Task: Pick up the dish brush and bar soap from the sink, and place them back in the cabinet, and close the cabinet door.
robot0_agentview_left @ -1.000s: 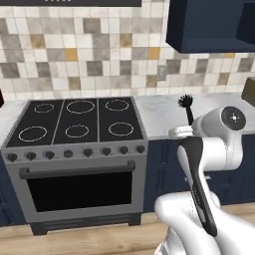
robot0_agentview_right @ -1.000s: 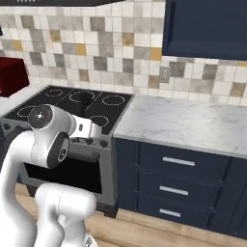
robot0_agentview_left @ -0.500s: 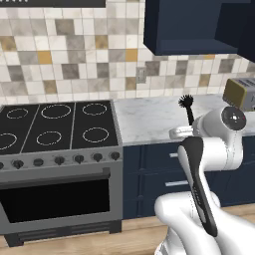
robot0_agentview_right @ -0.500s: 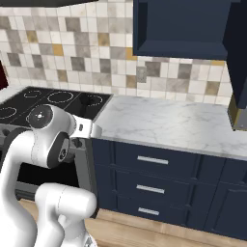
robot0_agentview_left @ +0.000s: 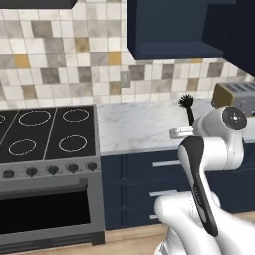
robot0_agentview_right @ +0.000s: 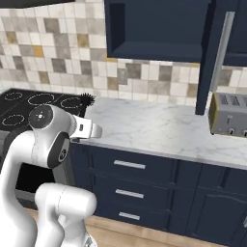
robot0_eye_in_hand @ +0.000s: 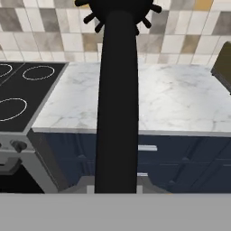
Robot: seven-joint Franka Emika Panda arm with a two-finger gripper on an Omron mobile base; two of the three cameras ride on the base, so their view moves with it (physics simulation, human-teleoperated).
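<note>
The all-black dish brush (robot0_eye_in_hand: 116, 90) stands upright in my gripper (robot0_eye_in_hand: 116, 182), which is shut on its handle. Its spiky head (robot0_agentview_left: 187, 101) pokes up behind my arm's upper joint, over the marble counter (robot0_agentview_left: 134, 124). From the right side the bristle head (robot0_agentview_right: 87, 100) shows just above the same joint. The navy wall cabinet (robot0_agentview_right: 154, 29) hangs open above the counter, its shelf bare. Its door (robot0_agentview_right: 212, 58) is swung out to the right, with a long silver bar handle (robot0_agentview_right: 223, 53). The bar soap and the sink are out of view.
A black stove (robot0_agentview_left: 45, 134) sits left of the counter. A steel toaster (robot0_agentview_right: 229, 113) stands on the counter under the open door. Navy base drawers (robot0_agentview_right: 130, 166) run below the marble. A tiled wall (robot0_agentview_left: 60, 60) backs the counter.
The base has driven to the right, so the whole scene slid left: the stove moved off, the open cabinet and toaster came closer. The brush stays held upright in the gripper.
</note>
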